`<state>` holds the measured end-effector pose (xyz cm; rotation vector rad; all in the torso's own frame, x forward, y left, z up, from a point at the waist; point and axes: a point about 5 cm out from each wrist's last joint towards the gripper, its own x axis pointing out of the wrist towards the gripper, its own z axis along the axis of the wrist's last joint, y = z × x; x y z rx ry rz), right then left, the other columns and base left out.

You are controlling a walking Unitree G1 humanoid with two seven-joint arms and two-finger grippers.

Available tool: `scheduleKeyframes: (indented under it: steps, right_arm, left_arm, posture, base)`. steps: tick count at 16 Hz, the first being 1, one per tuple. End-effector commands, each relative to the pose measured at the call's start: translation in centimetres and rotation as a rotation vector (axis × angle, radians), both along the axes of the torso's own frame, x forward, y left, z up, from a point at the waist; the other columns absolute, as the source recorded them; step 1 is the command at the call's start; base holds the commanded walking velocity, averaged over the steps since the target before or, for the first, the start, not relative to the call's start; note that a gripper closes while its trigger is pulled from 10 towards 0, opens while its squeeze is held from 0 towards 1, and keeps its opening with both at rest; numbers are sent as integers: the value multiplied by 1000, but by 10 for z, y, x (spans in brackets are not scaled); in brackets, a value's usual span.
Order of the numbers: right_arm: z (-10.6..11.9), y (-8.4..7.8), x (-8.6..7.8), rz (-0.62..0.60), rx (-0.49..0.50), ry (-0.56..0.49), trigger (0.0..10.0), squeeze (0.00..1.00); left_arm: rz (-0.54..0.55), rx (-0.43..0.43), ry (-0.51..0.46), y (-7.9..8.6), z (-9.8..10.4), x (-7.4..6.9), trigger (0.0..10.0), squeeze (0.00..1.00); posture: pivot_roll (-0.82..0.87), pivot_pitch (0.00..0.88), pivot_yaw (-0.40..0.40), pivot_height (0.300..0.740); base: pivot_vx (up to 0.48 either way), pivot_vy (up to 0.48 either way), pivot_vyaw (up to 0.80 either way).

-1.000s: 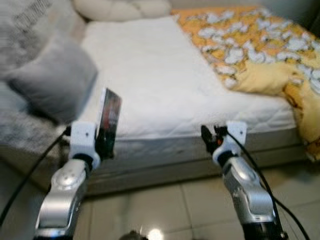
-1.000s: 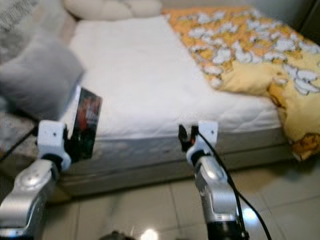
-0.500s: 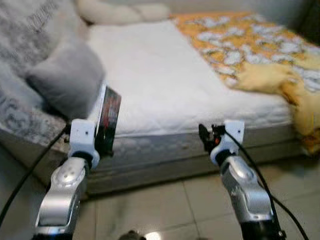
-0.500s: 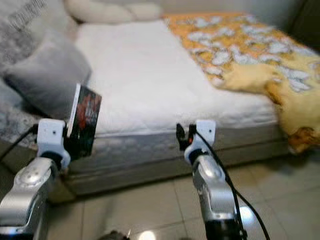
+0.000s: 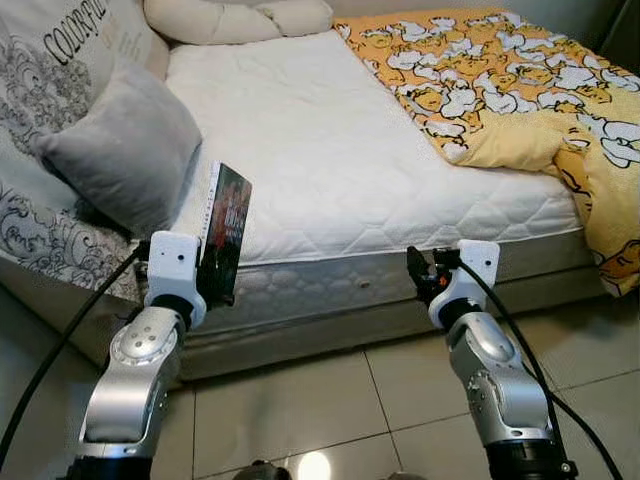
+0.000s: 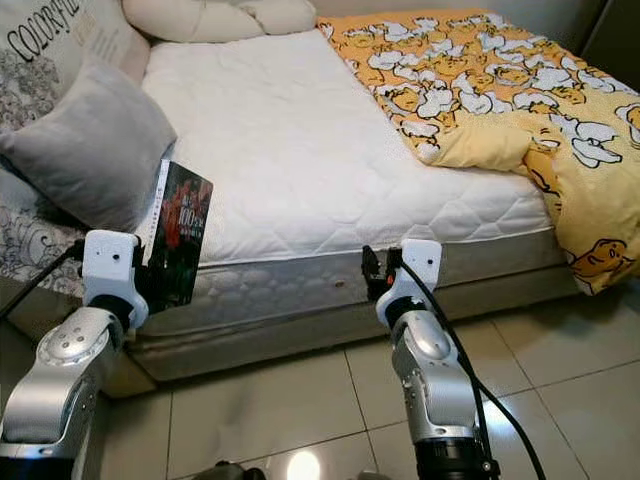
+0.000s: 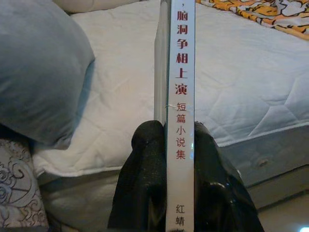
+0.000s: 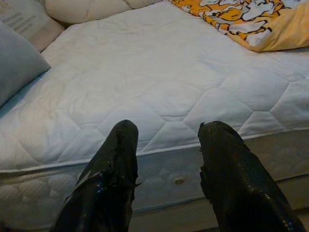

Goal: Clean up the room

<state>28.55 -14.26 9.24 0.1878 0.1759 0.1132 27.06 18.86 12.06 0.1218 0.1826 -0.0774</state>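
Note:
A dark paperback book [image 5: 226, 228] with a white spine [image 7: 180, 111] stands upright in my left gripper [image 5: 213, 285], which is shut on its lower end, in front of the bed's near left corner. Both black fingers [image 7: 147, 179] press the book from either side. My right gripper [image 5: 422, 277] hovers open in front of the mattress's front edge, with nothing between its fingers [image 8: 113, 169]. The bed has a bare white quilted mattress [image 5: 300, 140]. A yellow and orange patterned blanket [image 5: 500, 85] lies crumpled over its right side.
A grey pillow [image 5: 125, 150] leans on a printed cushion [image 5: 50, 90] at the bed's left. Cream bolster pillows [image 5: 235, 15] lie at the head. The blanket hangs over the right corner [image 5: 615, 230]. Tiled floor [image 5: 300, 400] lies under my arms.
The camera has shifted and the picture has sharpened from blur. Both arms hold nearly the same pose, the book still gripped in the left.

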Motion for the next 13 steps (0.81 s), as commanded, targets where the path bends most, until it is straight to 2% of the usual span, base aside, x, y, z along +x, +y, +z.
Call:
scheduleKeyframes:
  steps: [1,3,4,7,13]
  right_arm:
    - [4,1,1,9,-1,-19,10000,0]
    - [6,3,3,36,13,-25,10000,0]
    - [7,6,5,72,-12,-22,10000,0]
    - [7,8,7,77,-39,-31,10000,0]
    - [8,4,6,49,-20,-35,10000,0]
  left_arm:
    - [-1,-5,-44,1,8,3,10000,0]
    - [10,-6,-43,2,8,3,10000,0]
    - [16,-6,-45,3,8,4,10000,0]
    - [15,-1,-52,4,10,6,10000,0]
    - [-3,-6,-51,2,9,7,10000,0]
  posture:
    - [-43,0,36,740]
    - [-38,0,29,740]
    - [-36,0,25,740]
    - [-36,0,23,740]
    - [-49,0,25,740]
  base:
    - [304,0,0]
    - [308,0,0]
    - [304,0,550]
    - [310,0,800]
    - [312,0,0]
